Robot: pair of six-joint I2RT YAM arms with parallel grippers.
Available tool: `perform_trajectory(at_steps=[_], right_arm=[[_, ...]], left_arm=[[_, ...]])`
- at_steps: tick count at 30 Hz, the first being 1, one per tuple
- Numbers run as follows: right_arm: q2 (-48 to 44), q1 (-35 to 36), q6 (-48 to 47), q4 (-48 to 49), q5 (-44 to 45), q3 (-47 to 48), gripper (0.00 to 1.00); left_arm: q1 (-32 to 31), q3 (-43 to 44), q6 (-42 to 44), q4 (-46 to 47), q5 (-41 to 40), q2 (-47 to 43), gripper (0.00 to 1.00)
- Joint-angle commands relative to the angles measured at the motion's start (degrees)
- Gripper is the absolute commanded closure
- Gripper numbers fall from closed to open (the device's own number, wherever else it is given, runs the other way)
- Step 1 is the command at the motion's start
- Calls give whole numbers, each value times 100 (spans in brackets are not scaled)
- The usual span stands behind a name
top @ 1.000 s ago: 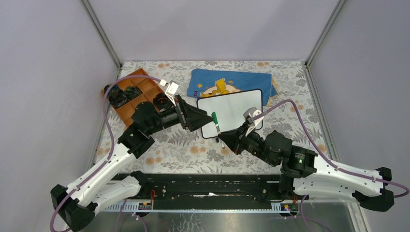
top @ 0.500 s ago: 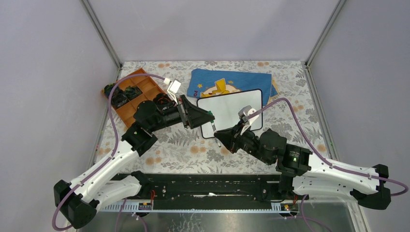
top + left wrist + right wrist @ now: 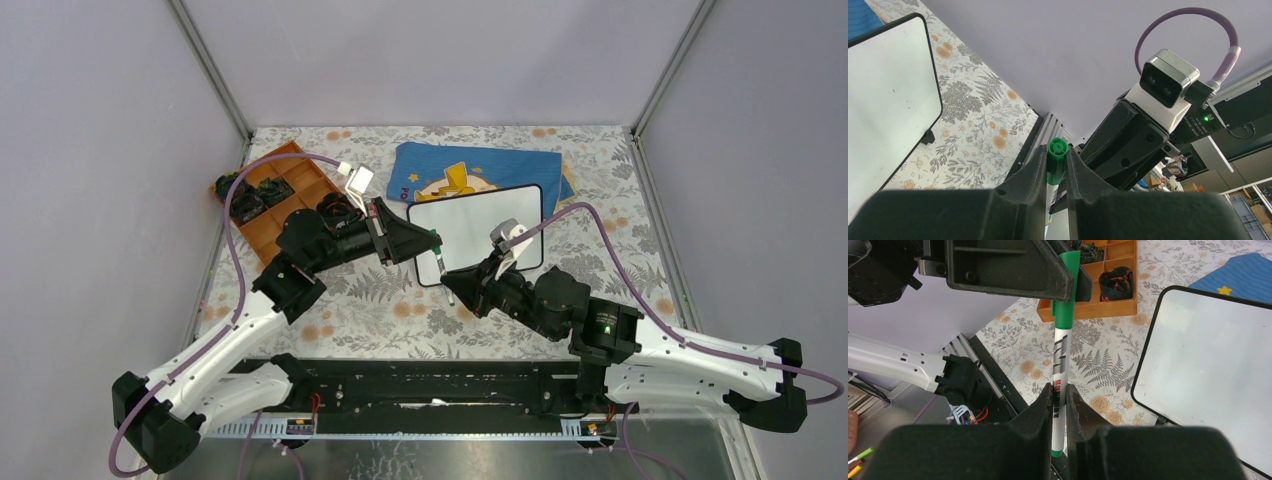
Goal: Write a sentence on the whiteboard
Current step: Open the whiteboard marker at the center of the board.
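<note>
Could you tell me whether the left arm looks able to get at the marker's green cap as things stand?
Most likely yes: the left gripper straddles the green cap, apparently touching it, while the right gripper grips the marker lower down, leaving the cap end free.

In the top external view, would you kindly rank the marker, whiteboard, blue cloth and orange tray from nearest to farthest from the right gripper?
1. marker, held in the right gripper itself.
2. whiteboard, just beyond it.
3. blue cloth, behind the board.
4. orange tray, far left.
</note>
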Motion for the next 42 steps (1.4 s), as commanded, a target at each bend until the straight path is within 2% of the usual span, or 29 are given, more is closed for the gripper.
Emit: perform_trajectory(at_steps=[1, 2, 5, 6, 8, 10, 11, 13, 15, 21, 28, 34, 42], right_arm=[[-14, 19, -31, 379, 111, 272, 100], [-14, 20, -7, 378, 101, 268, 100], [-50, 20, 59, 384, 27, 247, 100], [-88, 20, 78, 413, -2, 218, 94], [-136, 20, 161, 457, -7, 170, 74], [-189, 20, 248, 475, -44, 145, 49], [-212, 20, 300, 470, -68, 137, 40], [-237, 20, 408, 434, -180, 145, 29], [-261, 20, 527, 423, -294, 145, 23], [-454, 20, 895, 803, -659, 54, 18], [-509, 20, 1115, 1351, -1073, 67, 16], [-260, 20, 1194, 1683, -1485, 182, 18], [455, 20, 1379, 2093, -1837, 546, 25]], left_arm=[[-50, -83, -100, 405, 189, -75, 95], [-50, -86, -106, 413, 189, -88, 99], [-58, -131, -115, 433, 128, -166, 100], [-58, -142, -119, 441, 99, -190, 100], [-54, -160, -113, 442, 34, -257, 100], [-58, -171, -115, 434, -32, -322, 100], [-54, -164, -111, 421, -68, -352, 100], [-56, -158, -102, 392, -145, -415, 100], [-56, -140, -78, 353, -210, -476, 100], [-51, -81, -138, 480, -159, -657, 100], [-58, -90, -175, 741, 2, -1006, 100], [-58, -38, -276, 959, 310, -1108, 100], [-58, -67, -292, 1071, 301, -1326, 100]])
